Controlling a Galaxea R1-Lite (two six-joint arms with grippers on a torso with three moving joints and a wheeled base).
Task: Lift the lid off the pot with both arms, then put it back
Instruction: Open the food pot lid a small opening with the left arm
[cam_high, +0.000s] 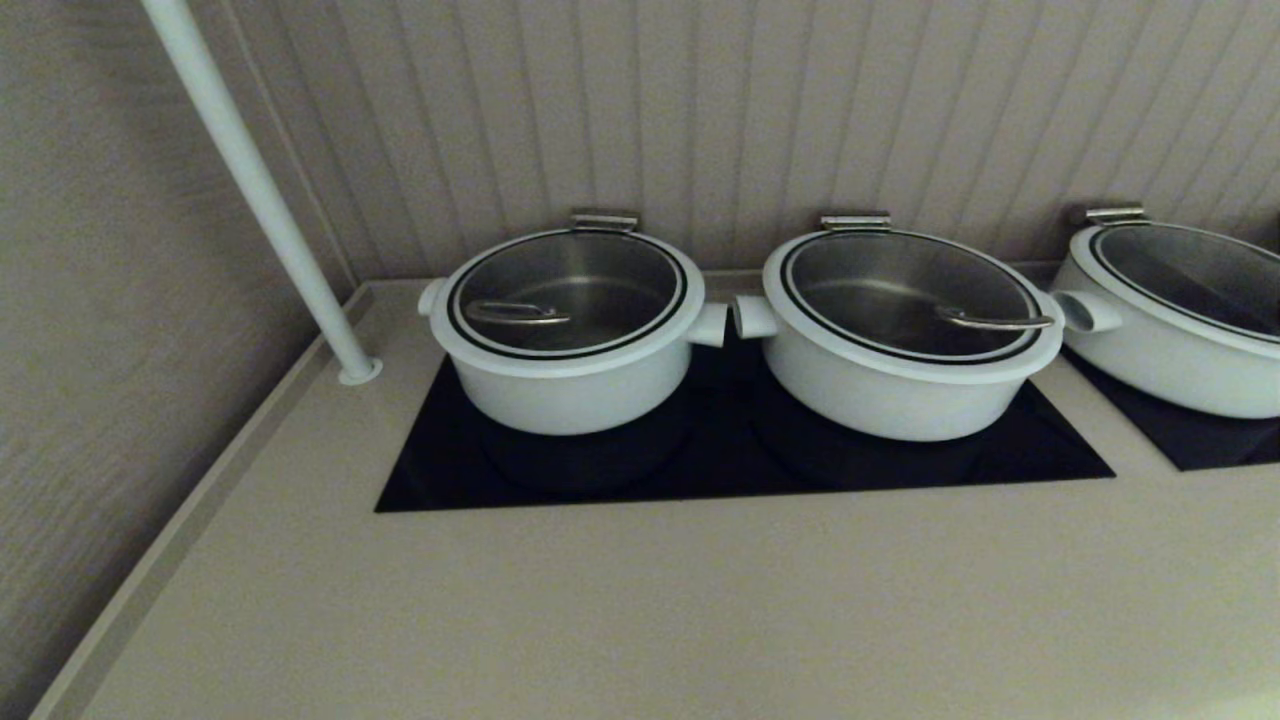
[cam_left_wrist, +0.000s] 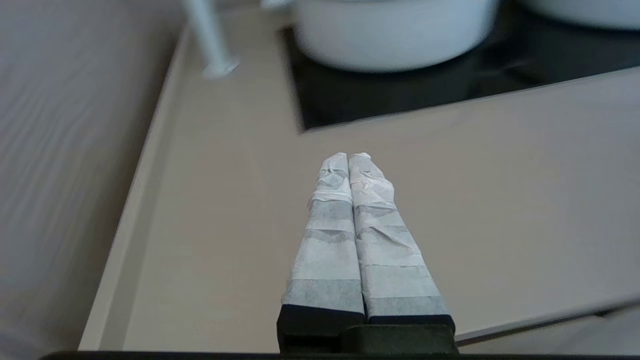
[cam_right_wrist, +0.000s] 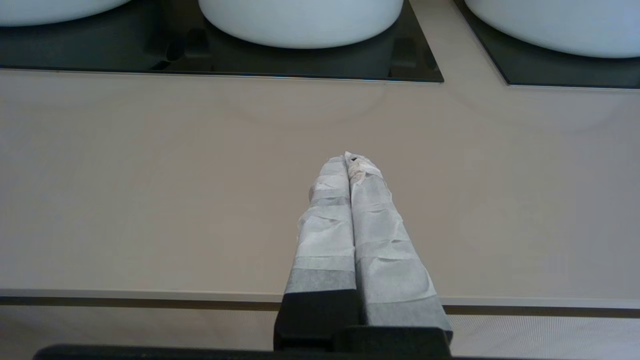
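Observation:
Three alike low white pots stand in a row on black cooktops, each closed by a glass lid with a white ring and a looped steel handle: a left pot (cam_high: 565, 385) with its lid (cam_high: 567, 290), a middle pot (cam_high: 890, 395) with its lid (cam_high: 910, 293), and a right pot (cam_high: 1170, 370). Which one is the task's pot cannot be told. Neither arm shows in the head view. My left gripper (cam_left_wrist: 348, 156) is shut and empty over the beige counter, short of the left pot (cam_left_wrist: 390, 35). My right gripper (cam_right_wrist: 348, 159) is shut and empty near the counter's front edge, facing the middle pot (cam_right_wrist: 300, 20).
A white pole (cam_high: 255, 180) rises slanting from the counter's back left corner. The black cooktop (cam_high: 740, 460) holds the left and middle pots; a second one (cam_high: 1200, 440) holds the right pot. A ribbed wall stands close behind, and a raised lip (cam_high: 180, 530) borders the counter's left side.

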